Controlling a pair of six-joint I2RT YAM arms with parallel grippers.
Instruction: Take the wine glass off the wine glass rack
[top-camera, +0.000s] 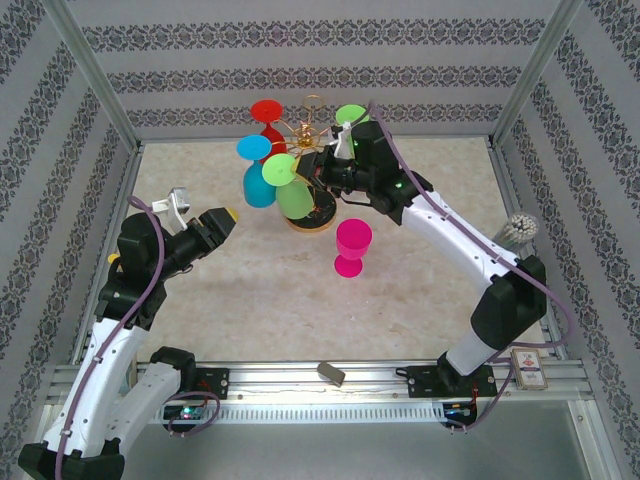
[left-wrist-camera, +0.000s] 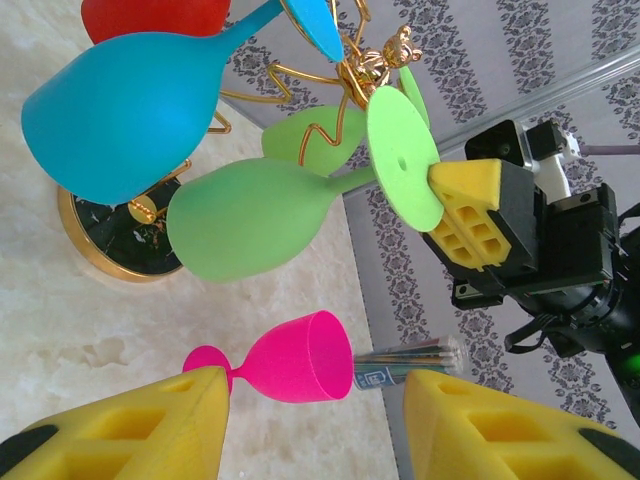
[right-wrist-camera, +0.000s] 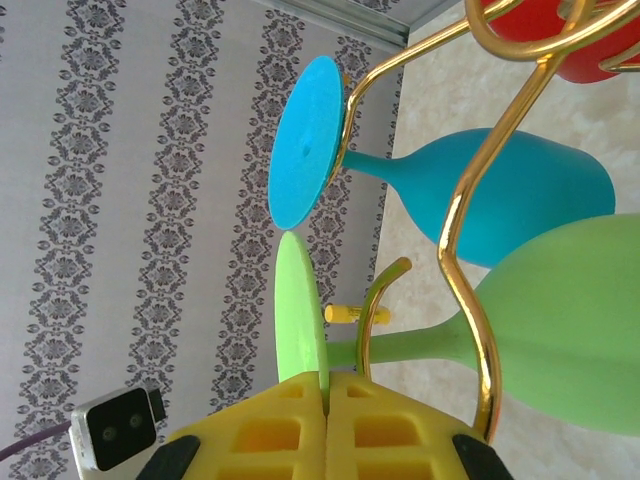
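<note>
1. While hung on the wine glass rack (top-camera: 312, 127) at the table's (top-camera: 420, 290) far edge, pinched by its foot (green wine glass (top-camera: 295, 198)) in clamped jaws of right gripper (right-wrist-camera: 325, 390).
2. Hovering near left edge, jaws apart: left gripper (left-wrist-camera: 315, 410).

white arms (top-camera: 455, 235), yellow tool pads (left-wrist-camera: 130, 430)

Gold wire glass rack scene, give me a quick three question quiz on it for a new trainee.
1. True or false: the pink plastic wine glass hangs on the thin gold wire rack.
2. The right gripper is shut on the foot of which hanging plastic glass? A red, B blue, C light green.
3. Fill in: the left gripper, holding nothing, is ___.
Key: 1 false; 2 C; 3 open.
</note>
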